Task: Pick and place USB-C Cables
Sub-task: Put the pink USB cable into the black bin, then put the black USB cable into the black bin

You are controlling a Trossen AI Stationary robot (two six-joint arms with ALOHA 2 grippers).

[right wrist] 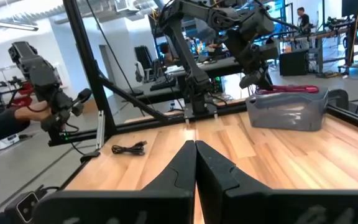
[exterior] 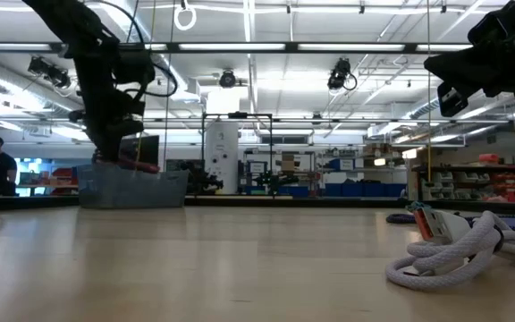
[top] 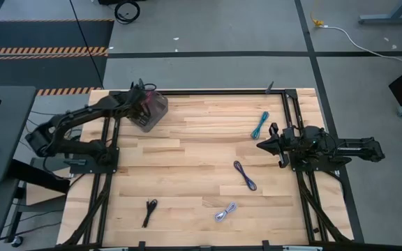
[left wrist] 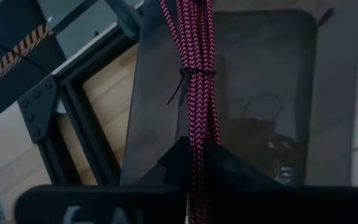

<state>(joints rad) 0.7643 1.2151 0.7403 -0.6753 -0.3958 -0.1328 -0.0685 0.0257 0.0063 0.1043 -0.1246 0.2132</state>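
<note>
Left pincer point(left wrist: 194, 149) clamped on magenta cable point(left wrist: 196, 74), hanging above grey bin point(top: 151, 111). Light, limp, braided; best held mid-bundle near its tie. Right pincer point(right wrist: 195, 152) closed, empty, beside teal cable point(top: 259, 125).

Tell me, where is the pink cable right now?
The magenta cable hangs from the left gripper's shut fingers, right above the grey bin at the table's far left corner in the high view.

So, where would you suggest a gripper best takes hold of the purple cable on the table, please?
Probably across its middle, from straight above: the purple cable lies flat as a narrow diagonal bundle with bare wood around it, so fingers closing across its width should gather all the strands.
</note>
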